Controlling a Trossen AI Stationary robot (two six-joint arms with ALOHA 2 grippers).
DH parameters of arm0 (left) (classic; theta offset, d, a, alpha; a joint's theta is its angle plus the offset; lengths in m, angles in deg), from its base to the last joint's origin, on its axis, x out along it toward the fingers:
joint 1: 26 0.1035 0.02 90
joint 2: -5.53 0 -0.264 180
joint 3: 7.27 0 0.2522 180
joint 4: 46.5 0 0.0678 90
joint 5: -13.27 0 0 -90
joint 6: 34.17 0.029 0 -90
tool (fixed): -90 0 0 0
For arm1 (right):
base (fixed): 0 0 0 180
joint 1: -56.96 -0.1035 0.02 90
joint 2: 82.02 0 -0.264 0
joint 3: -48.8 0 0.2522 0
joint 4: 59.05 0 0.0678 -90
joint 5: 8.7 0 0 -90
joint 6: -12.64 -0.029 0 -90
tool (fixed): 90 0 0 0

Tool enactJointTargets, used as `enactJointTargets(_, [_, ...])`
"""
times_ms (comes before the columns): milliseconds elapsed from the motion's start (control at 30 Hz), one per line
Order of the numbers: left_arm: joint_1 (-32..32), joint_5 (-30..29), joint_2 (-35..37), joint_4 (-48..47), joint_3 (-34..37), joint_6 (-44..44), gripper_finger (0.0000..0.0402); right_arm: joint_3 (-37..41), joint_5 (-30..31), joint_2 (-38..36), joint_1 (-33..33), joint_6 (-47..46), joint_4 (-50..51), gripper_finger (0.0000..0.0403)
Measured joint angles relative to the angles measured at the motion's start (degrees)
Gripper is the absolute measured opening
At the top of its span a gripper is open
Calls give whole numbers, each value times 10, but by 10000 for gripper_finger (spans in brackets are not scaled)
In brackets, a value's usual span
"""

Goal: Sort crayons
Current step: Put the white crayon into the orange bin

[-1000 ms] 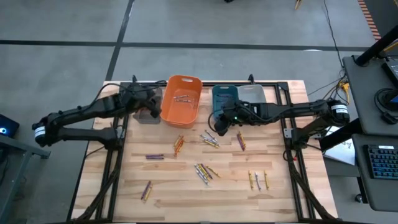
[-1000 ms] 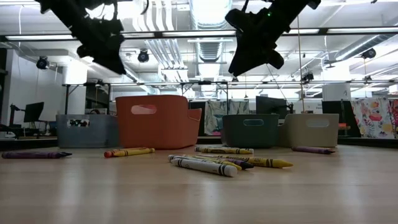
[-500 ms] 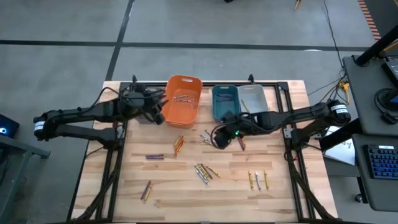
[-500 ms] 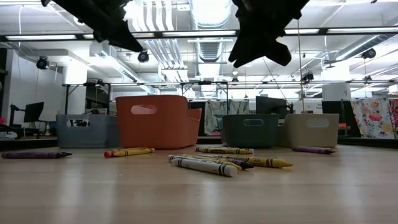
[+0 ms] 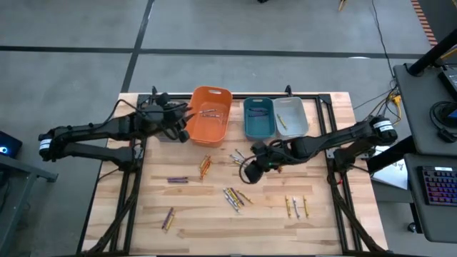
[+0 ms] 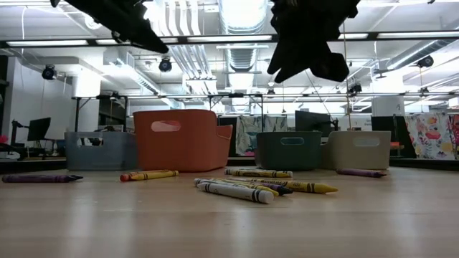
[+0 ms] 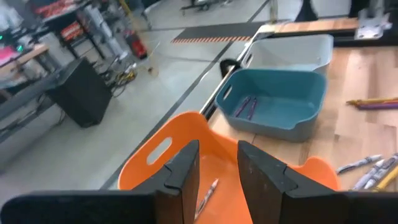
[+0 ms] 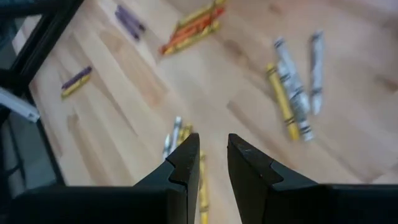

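Crayons lie loose on the wooden table: an orange bunch (image 5: 206, 165), a mixed bunch (image 5: 240, 158), purple ones (image 5: 177, 180), grey and yellow ones (image 5: 234, 196), and yellow ones (image 5: 295, 205). My left gripper (image 5: 184, 127) hangs open and empty over the left rim of the orange bin (image 5: 209, 114); in its wrist view its fingers (image 7: 217, 171) frame that bin. My right gripper (image 5: 248, 170) hovers open and empty above the table's middle, slanting down. Below it lie blurred crayons (image 8: 292, 93), and its fingers (image 8: 213, 155) touch none of them.
Along the far edge stand a dark grey bin (image 6: 100, 150), the orange bin with a few crayons, a teal bin (image 5: 258, 118) with purple crayons (image 7: 244, 107), and a light grey bin (image 5: 290, 116). A black frame borders the table. The near part holds only scattered crayons.
My right gripper has swung away from the teal bin toward the table's near edge, sinking a little and rolling, and now hangs over the middle crayons. My left gripper has shifted right from the dark grey bin to the orange bin's rim, rising and tipping up. No crayon has moved.
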Motion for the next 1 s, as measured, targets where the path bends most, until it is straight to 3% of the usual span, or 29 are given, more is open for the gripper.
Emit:
enactJointTargets(200, [0,47,-1,43,0,39,91,-21,-56,37,-19,-39,33,73])
enactJointTargets(533, [0,47,-2,82,0,83,91,-31,-140,77,-78,-172,150,73])
enactJointTargets(1000, [0,47,-3,82,0,82,91,-27,-157,90,-222,-386,257,73])
